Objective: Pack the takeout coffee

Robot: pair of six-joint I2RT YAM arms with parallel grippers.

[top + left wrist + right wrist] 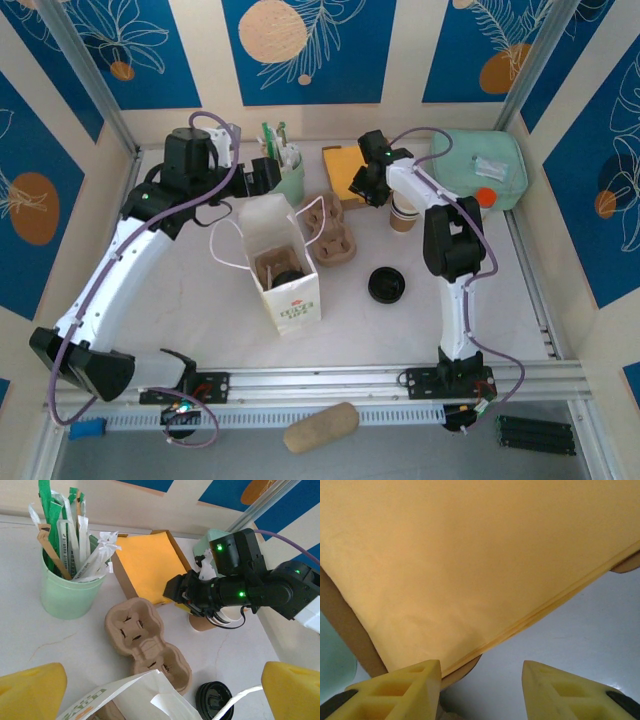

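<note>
A white paper bag [292, 295] stands open in the middle of the table. Inside it a brown carrier holds the takeout coffee [289, 277], of which only the black lid shows. My left gripper [265, 178] hovers open behind the bag, beside the green utensil cup [291, 182]. In the left wrist view its yellow fingertips [31, 692] stand wide apart over the bag's mouth [135, 692]. My right gripper [355, 190] is at the near corner of the yellow napkin stack [470, 555]. Its jaws are open, with the stack's edge just past the left fingertip [400, 690].
An empty pulp cup carrier [336, 233] lies right of the bag. Loose black lids [386, 285] sit nearer the front. A stack of lidless cups [403, 217] stands under the right arm. A mint-green container [480, 170] fills the back right corner. The napkin box [147, 565] sits behind the carrier.
</note>
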